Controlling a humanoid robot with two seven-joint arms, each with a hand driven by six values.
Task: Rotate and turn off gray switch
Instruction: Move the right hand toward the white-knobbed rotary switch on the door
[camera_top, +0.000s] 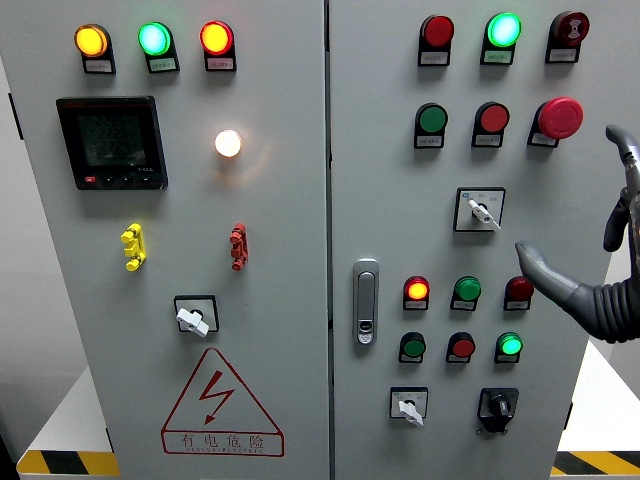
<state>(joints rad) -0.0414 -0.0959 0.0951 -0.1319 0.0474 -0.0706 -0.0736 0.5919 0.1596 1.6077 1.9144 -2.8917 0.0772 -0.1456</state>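
A grey rotary switch (482, 211) sits on a white plate in the upper middle of the right cabinet door, its lever pointing down-right. Two similar grey switches show: one low on the right door (410, 408) and one on the left door (193, 318). My right hand (580, 215) comes in from the right edge, open, with its thumb (535, 265) stretched left and its fingers (628, 150) raised. It hangs just right of the upper grey switch, touching nothing. The left hand is out of sight.
Red and green push buttons and lit lamps surround the switches. A red mushroom stop button (560, 117) is above the hand, a black rotary knob (497, 405) lower right, a door handle (366, 300) at the seam, and a black meter (110, 142) upper left.
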